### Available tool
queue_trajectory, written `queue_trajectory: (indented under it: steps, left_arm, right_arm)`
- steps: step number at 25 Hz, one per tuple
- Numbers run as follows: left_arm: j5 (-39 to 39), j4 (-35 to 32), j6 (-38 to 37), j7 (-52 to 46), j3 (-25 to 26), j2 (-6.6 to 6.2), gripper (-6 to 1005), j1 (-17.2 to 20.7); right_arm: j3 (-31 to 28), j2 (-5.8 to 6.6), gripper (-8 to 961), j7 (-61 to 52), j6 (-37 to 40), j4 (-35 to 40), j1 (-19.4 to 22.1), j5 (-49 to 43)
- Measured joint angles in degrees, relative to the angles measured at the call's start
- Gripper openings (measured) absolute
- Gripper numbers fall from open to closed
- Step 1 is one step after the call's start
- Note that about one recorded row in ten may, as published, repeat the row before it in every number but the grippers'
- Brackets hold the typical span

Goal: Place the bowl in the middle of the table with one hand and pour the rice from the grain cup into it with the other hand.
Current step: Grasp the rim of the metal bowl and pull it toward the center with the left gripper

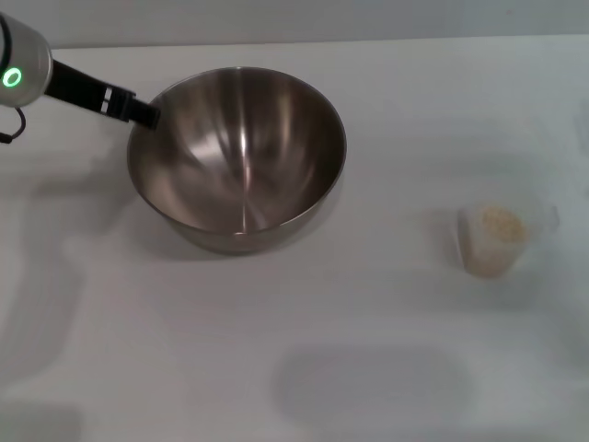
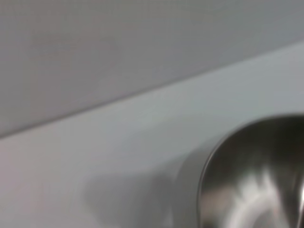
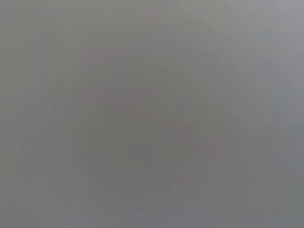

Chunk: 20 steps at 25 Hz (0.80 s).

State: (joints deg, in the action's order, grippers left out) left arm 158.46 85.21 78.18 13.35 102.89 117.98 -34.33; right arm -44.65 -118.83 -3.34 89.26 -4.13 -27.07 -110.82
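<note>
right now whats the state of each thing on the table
bowl: upright, empty, left of table centre
cup: upright, rice inside, standing apart to the bowl's right
left gripper: at the bowl's far-left rim
right gripper: not in view
table: bears bowl and cup

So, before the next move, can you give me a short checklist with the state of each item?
1. Left claw at the bowl rim: ok, though a firm grip cannot be told.
2. Bowl upright and empty: ok.
3. Bowl in the middle of the table: not ok, it sits left of centre and toward the far side.
4. Cup upright, apart from the bowl, rice inside: ok.
5. Right claw ready at the cup: not ok, it is not in view.
</note>
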Motion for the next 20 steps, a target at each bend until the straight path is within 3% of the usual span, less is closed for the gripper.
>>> queue_trajectory:
  steps: [7, 20]
  left_arm:
    - [2.64, -9.15, 0.75, -0.31, 0.05, 0.09, 837, -4.38]
    - [2.90, -18.40, -3.39, -0.35, 1.24, 0.06, 836, -9.21]
  right_arm:
    - [0.00, 0.00, 638, 0.01, 0.68, 0.00, -0.13, -0.06]
    - [0.00, 0.05, 637, 0.18, 0.74, 0.09, -0.68, 0.01]
